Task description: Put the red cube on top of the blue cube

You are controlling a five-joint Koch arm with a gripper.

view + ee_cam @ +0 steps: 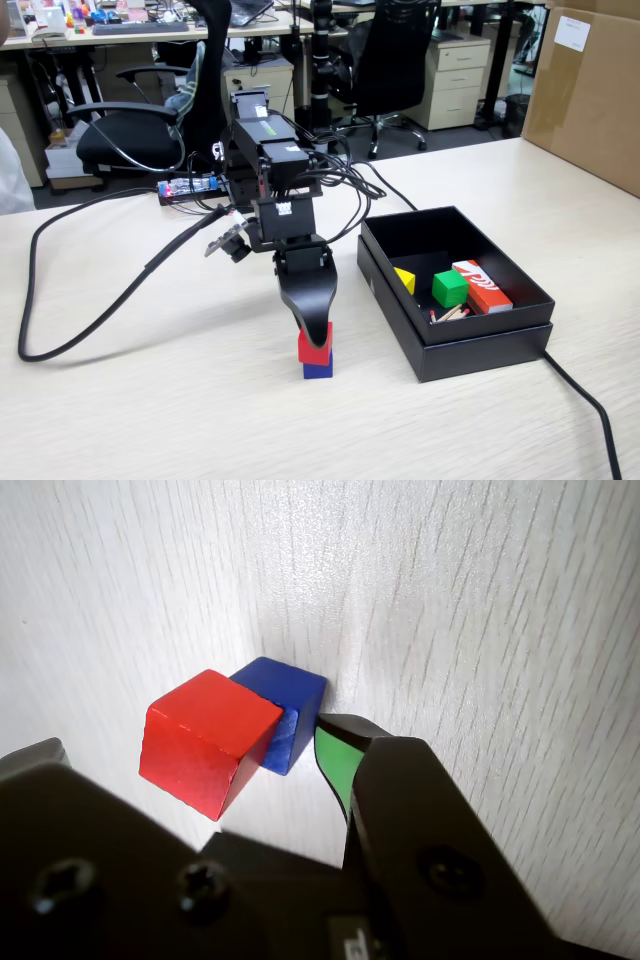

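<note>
The red cube (311, 349) sits on top of the blue cube (318, 370) on the pale wooden table, left of the black box. In the wrist view the red cube (205, 742) rests on the blue cube (285, 705), shifted a little off centre. My gripper (317, 335) points straight down over the stack, and its black finger hides part of the red cube in the fixed view. In the wrist view the gripper (190, 752) is open. Its jaws stand either side of the red cube with a gap on each side. The green-padded finger (338, 763) is beside the blue cube.
An open black box (478, 345) stands to the right, holding a yellow piece (405, 280), a green cube (449, 288), an orange-red box with white marks (482, 285) and small sticks. A thick black cable (95, 310) loops across the left of the table. A cardboard box (590, 90) stands back right.
</note>
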